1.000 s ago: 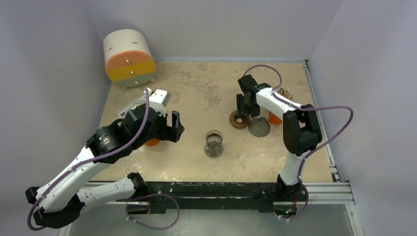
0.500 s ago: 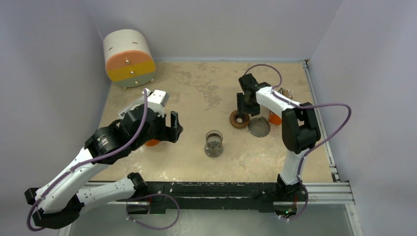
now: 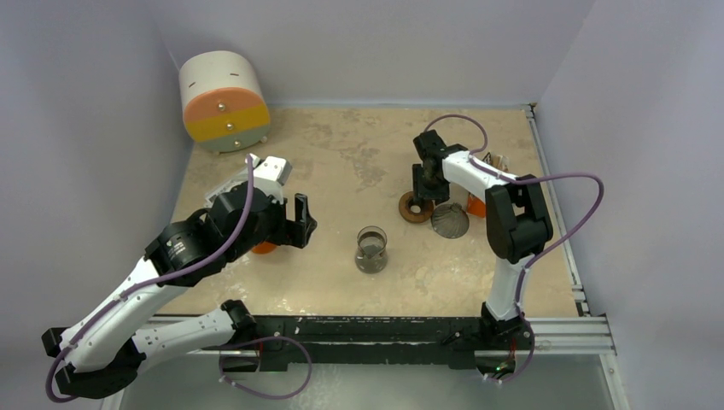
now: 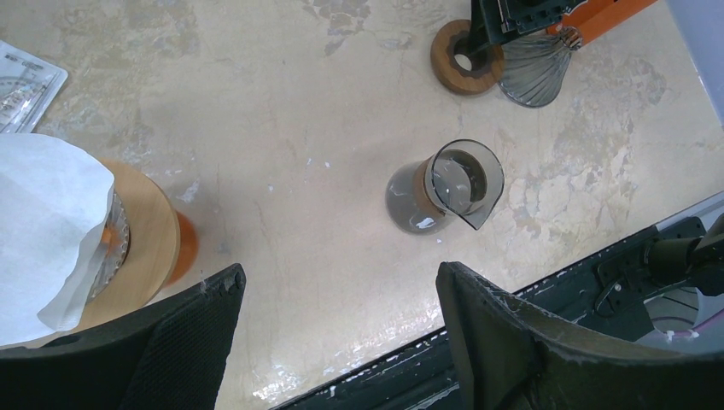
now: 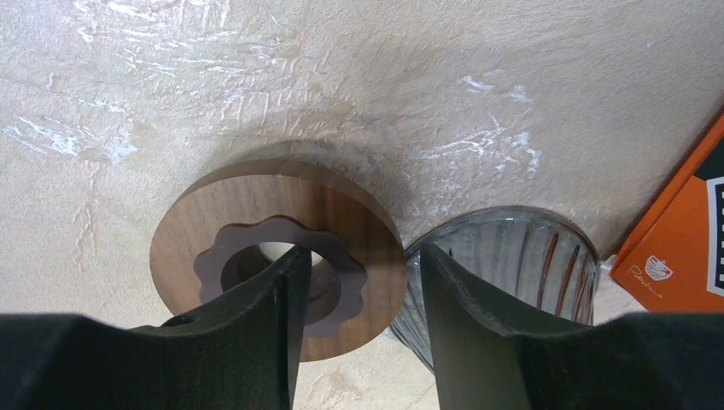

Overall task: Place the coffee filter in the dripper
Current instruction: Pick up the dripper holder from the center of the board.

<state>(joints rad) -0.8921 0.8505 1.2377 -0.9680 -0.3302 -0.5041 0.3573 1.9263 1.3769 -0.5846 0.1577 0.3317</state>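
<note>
The white paper coffee filter (image 4: 43, 222) lies on a round wooden stand (image 4: 149, 248) with an orange base, at the left edge of the left wrist view. In the top view my left arm hides it. My left gripper (image 4: 340, 282) (image 3: 300, 220) is open and empty, hovering to the right of the stand. The dripper lies in two parts at the right: a wooden ring (image 5: 273, 231) (image 3: 416, 208) with a grey collar, and a ribbed glass cone (image 5: 512, 273) (image 3: 450, 220). My right gripper (image 5: 363, 256) (image 3: 427, 184) is open, with one finger over the ring's hole and the other over the cone's rim.
A glass carafe (image 3: 371, 248) (image 4: 448, 184) stands mid-table between the arms. An orange box (image 5: 674, 231) (image 3: 476, 205) lies just right of the glass cone. A white, orange and yellow drum (image 3: 224, 101) sits at the back left. A clear packet (image 4: 21, 81) lies beyond the stand.
My left gripper has barely moved. My right arm has shifted a little at the ring. Nothing was taken hold of or let go.
</note>
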